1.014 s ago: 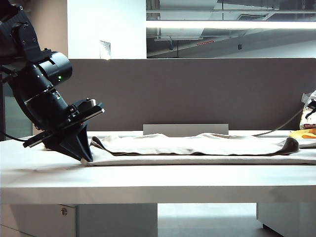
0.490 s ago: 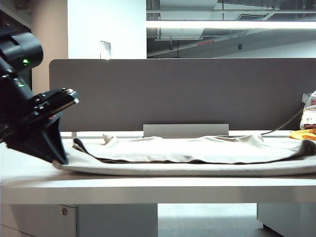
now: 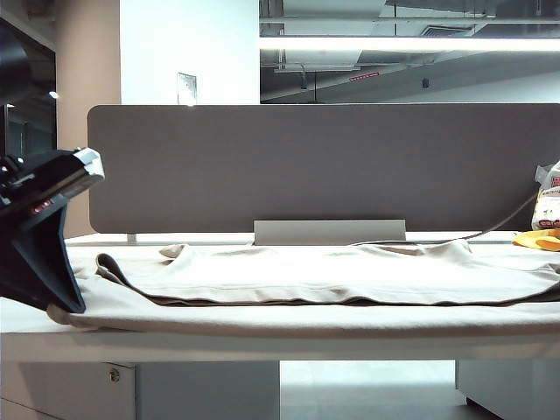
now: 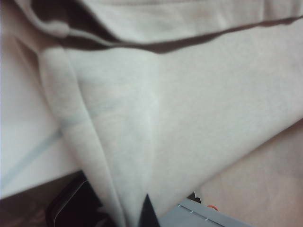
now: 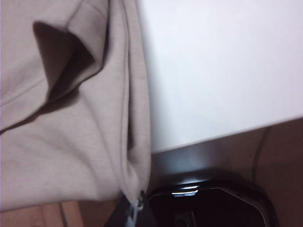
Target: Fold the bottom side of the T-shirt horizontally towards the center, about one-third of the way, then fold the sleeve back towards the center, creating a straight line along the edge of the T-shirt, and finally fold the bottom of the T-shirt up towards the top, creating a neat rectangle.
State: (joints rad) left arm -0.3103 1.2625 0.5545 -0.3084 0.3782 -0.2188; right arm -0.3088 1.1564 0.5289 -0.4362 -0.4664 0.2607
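The large pale beige cloth T-shirt (image 3: 332,280) lies across the white desk (image 3: 262,346), its near edge drawn to the desk's front rim and draping slightly over it. The left gripper (image 4: 142,208), at the near left corner, has its fingers pinching a cloth corner; the right gripper (image 5: 137,205), out of the exterior view, likewise pinches the hemmed edge at the near right. The fabric appears light, limp and easily creased: it sags between holds. Grasp it at corners or along the stitched hem, both ends together, keeping tension even.
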